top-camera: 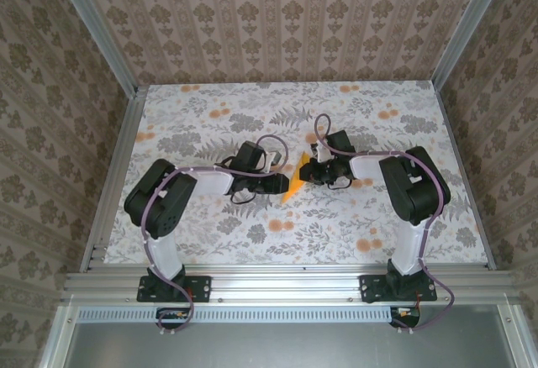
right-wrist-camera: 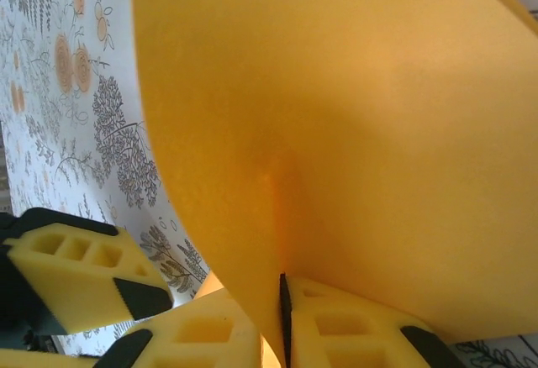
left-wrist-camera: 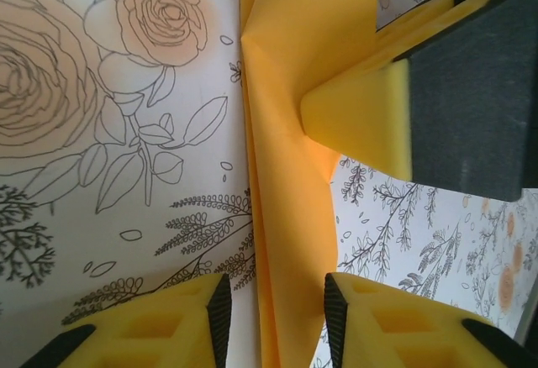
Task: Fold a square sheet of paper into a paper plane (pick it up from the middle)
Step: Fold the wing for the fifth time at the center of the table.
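Observation:
The square sheet of paper (top-camera: 294, 183) is bright orange, folded into a narrow pointed shape and held up at mid-table between both arms. My right gripper (right-wrist-camera: 282, 322) is shut on its lower fold, and the sheet (right-wrist-camera: 336, 116) billows up over the jaws. My left gripper (left-wrist-camera: 276, 318) is open and straddles the folded strip (left-wrist-camera: 290, 149). The strip passes between the pads, with a clear gap on the left side. A right fingertip (left-wrist-camera: 370, 116) presses the paper from the upper right. From above, the left gripper (top-camera: 280, 185) and right gripper (top-camera: 309, 170) face each other across the paper.
The table (top-camera: 210, 124) wears a floral cloth with grey leaves and orange blooms. Patterned walls and aluminium rails (top-camera: 118, 166) enclose it on three sides. The left fingers (right-wrist-camera: 84, 271) sit just beside the right jaws.

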